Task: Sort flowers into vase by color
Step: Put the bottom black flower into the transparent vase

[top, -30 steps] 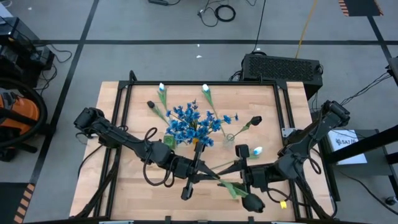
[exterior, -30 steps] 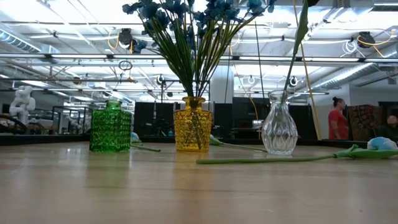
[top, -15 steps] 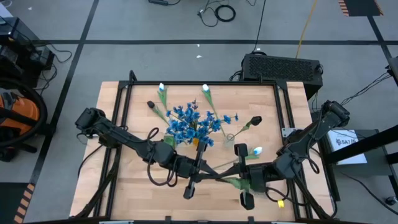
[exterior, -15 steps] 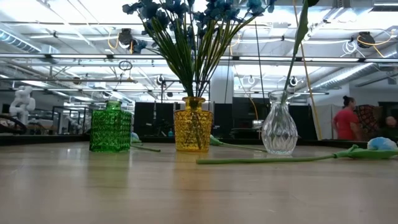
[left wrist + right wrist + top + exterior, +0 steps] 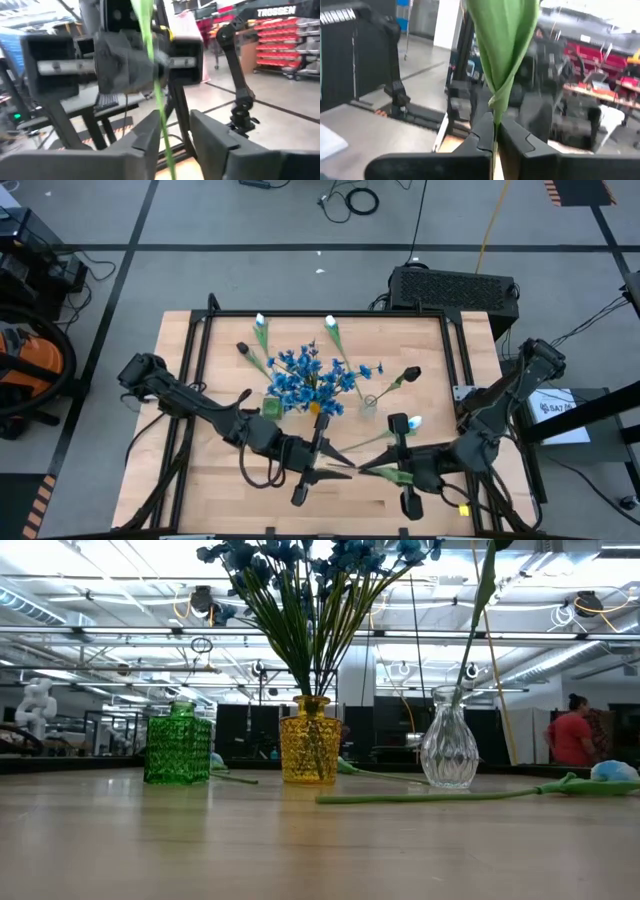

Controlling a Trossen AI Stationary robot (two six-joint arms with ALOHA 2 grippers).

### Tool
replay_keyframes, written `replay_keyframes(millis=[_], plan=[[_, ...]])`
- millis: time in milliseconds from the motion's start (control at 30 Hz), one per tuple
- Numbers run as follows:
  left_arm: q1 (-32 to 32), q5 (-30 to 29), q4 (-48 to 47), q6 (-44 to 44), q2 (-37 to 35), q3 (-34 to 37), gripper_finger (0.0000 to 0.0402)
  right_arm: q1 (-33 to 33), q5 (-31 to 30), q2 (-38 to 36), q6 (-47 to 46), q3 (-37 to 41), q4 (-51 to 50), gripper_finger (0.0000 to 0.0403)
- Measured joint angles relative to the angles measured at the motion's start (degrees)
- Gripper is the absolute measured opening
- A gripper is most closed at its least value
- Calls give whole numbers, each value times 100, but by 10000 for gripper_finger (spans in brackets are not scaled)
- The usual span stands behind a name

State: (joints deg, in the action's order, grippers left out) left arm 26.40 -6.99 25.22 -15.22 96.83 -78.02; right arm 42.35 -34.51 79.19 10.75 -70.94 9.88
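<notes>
The right wrist view shows right pincer (image 5: 495, 131) pinching stem (image 5: 494, 142).

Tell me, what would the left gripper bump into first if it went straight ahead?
Most likely the right gripper, facing it close ahead and shut on the green stem that runs between both.

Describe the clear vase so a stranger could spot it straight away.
Start at the wooden table and find the yellow vase packed with blue flowers. The clear vase stands beside it, on the side away from the green vase. It alone is colourless glass, holding one thin green stem.
</notes>
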Motion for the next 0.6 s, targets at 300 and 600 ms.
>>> replay_keyframes(millis=[300, 600], plan=[[312, -1475, -250, -14, -240, -20, 152, -337, 29, -19, -1185, 0, -988, 2], [267, -2039, -516, 139, -231, -18, 153, -799, 649, 10, -1803, 0, -1508, 2]])
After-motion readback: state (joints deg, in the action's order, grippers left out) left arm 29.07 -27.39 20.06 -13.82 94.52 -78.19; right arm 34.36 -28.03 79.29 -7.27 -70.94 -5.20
